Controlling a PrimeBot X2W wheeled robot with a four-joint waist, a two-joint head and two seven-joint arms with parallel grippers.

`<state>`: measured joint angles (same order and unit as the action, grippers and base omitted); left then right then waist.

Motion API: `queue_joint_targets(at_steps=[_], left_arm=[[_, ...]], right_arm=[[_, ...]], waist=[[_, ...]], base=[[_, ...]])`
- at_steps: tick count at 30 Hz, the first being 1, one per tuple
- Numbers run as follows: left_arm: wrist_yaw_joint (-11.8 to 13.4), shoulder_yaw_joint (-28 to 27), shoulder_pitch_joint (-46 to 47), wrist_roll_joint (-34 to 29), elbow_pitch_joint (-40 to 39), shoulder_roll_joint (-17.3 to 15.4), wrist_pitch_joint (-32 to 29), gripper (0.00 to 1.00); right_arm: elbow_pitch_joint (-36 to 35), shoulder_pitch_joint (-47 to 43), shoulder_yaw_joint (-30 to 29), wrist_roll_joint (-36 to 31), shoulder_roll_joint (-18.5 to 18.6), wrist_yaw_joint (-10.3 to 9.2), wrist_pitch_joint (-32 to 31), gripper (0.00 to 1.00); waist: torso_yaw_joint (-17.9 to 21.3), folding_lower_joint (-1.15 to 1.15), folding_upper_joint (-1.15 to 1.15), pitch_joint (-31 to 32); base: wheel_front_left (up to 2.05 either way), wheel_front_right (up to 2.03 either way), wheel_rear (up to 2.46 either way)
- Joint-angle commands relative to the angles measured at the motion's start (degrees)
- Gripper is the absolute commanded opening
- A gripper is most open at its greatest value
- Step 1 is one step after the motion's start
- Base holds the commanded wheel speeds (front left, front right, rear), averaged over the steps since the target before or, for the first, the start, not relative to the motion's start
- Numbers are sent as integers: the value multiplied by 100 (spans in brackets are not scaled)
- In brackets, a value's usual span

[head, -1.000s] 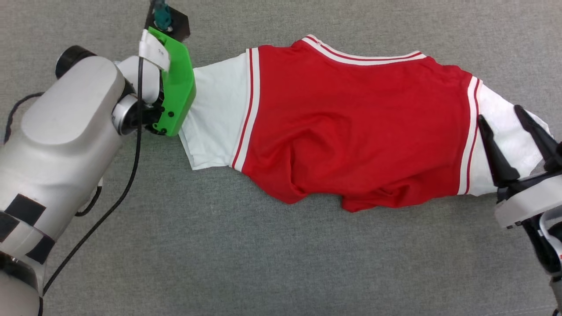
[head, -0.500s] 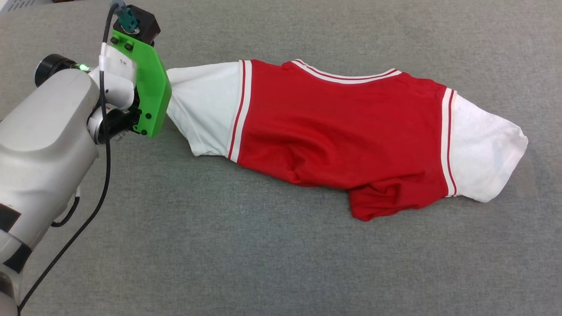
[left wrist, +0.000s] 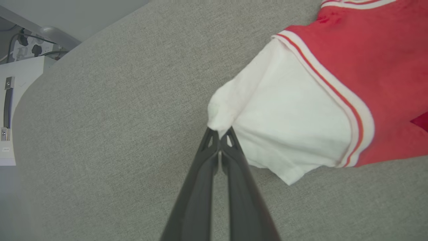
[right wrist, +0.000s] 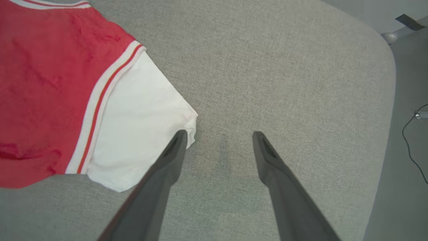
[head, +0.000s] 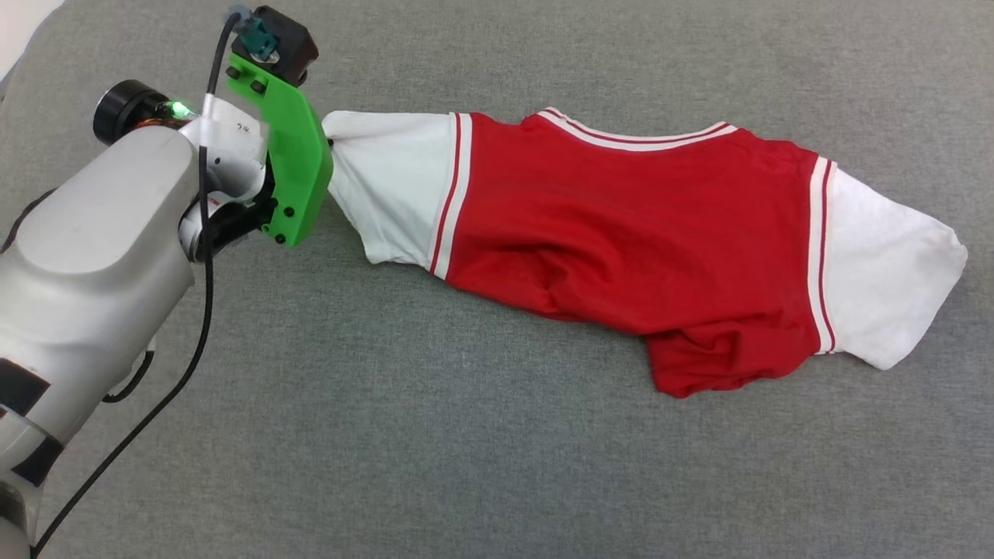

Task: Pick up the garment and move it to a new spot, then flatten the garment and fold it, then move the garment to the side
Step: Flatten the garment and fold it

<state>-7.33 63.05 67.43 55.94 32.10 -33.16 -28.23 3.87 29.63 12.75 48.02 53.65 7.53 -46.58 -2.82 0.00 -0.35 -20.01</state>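
the left pincer [left wrist: 219,132] is clenched tight, its two dark fingers pressed together along their length, and a small wad of white cloth from the cuff of the left sleeve [left wrist: 284,127] is nipped between the tips. in the head view the fingers are hidden behind a green bracket [head: 291,167] on the wrist, with a black cable [head: 198,310] looping down beside the pale forearm [head: 93,256]. the sleeve's corner is drawn to a point against that bracket.

from there the garment [head: 621,233] stretches across the grey cloth-covered surface [head: 388,466] towards the robot's right. it shows a white sleeve, a red-and-white stripe band, then the red body with the striped neck trim along its far edge. the red cloth is creased, and its near edge is bunched into a rumpled fold [head: 699,365] close to the right-hand stripe band. the right sleeve [right wrist: 140,127] lies flat on the surface at the far end.

the right pincer [right wrist: 219,134] is released, its fingers spread wide with bare grey surface and a bit of the white cuff between them. one fingertip [right wrist: 180,137] sits at the corner of the right sleeve's cuff; whether it touches the cloth i cannot tell.

past the surface's rounded edge, the left wrist view shows a white cabinet [left wrist: 20,110] with wall sockets [left wrist: 28,48] above it, and the right wrist view shows a thin cable [right wrist: 411,140] on the floor.
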Motion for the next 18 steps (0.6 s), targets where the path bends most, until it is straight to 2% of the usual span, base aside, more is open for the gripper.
queue_joint_targets(at_steps=[1,7,12,18], left_arm=[[-15,20,143,-27,-35,49,50,0],[-15,112,358,-87,-156,97,131,0],[-15,148,495,-111,-220,130,185,0],[-15,198,543,-112,-223,151,260,0]], right_arm=[[129,153,83,23,-29,-4,-150,100],[545,619,507,87,-386,-4,-587,100],[950,763,801,-24,-610,-4,-498,100],[1591,470,1311,-50,-839,-4,-308,100]], waist=[[-77,0,35,-113],[-162,0,35,-363],[-226,0,35,-545],[-257,0,35,-648]], base=[[0,0,0],[0,0,0],[0,0,0],[0,0,0]])
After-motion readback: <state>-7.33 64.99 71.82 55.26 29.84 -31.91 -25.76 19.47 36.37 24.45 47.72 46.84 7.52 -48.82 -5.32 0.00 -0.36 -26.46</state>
